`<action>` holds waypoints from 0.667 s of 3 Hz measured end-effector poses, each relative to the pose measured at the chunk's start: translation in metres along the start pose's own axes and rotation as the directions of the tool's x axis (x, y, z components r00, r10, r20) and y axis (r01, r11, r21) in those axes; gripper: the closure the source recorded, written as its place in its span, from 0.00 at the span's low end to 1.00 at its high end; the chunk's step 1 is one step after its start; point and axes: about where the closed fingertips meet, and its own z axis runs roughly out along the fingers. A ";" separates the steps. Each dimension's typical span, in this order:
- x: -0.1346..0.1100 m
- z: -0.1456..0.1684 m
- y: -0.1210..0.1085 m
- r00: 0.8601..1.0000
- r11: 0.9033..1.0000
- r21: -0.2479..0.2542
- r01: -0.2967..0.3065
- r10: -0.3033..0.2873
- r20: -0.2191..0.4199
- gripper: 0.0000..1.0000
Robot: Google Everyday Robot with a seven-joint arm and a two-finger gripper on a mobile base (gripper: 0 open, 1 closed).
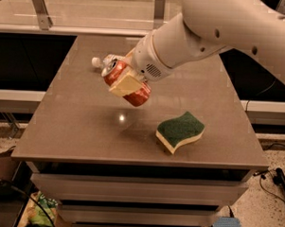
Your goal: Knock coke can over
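Note:
The coke can (136,93) is red with a silver top (110,66). It is tilted steeply, top toward the upper left, over the middle of the brown table (75,126). My gripper (124,84) comes in from the upper right and is shut on the can, with one cream finger pad (126,84) lying across its side. The other finger is hidden behind the can. The can's lower end hangs clear of the table.
A clear plastic bottle with a white cap (95,61) lies just behind the can, mostly hidden. A green and yellow sponge (180,131) lies at the front right. A glass barrier with metal posts (40,9) runs behind the table. The table's front edge is near.

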 end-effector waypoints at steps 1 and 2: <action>0.006 0.005 0.001 0.998 1.000 -0.006 -0.001 0.000 -0.066 1.00; 0.014 0.013 0.003 0.990 1.000 -0.016 0.001 -0.003 -0.140 1.00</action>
